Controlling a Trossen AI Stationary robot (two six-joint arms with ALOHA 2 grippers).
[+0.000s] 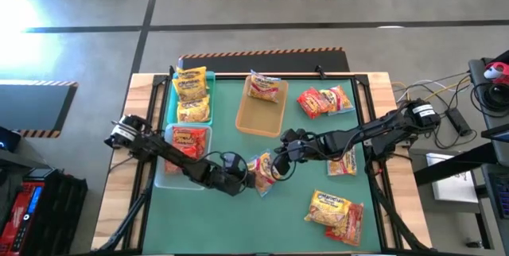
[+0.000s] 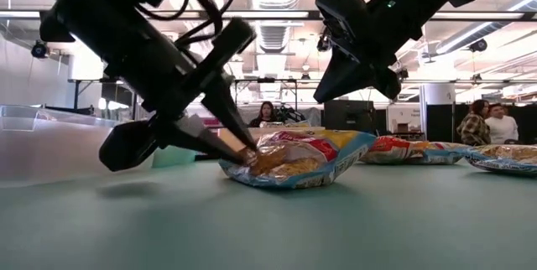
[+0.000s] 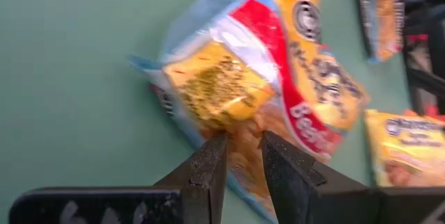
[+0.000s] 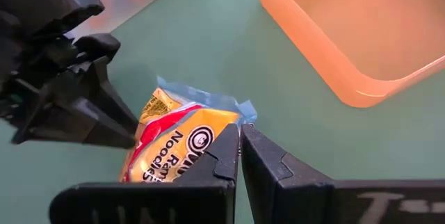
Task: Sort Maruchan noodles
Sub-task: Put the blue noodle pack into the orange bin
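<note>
At the left of the high view, yellow packets (image 1: 192,89) fill the teal tray (image 1: 169,101) and red packets lie in the clear tray (image 1: 160,178), with one more in the tan tray (image 1: 253,118) at centre. Mid-frame the left gripper (image 1: 242,178) has its jaws clamped on the corner of a yellow-and-red packet (image 1: 262,168) lying on the tabletop (image 1: 215,224), the right gripper (image 1: 281,160) hovering above it, jaws closed and empty. Loose packets at upper right (image 1: 324,101), one at the right (image 1: 343,163) and a pile at lower right (image 1: 337,211) remain, so I'd judge it roughly half done.

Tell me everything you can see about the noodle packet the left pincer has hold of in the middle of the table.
The noodle packet is a crinkly plastic ramen pack, yellow and red with a pale blue edge, its noodle block showing through. It lies on the green table mat, between the two arms near the middle. The left pincer pinches its edge. The right pincer, shut, hovers just above its other end; contact there is unclear.
</note>
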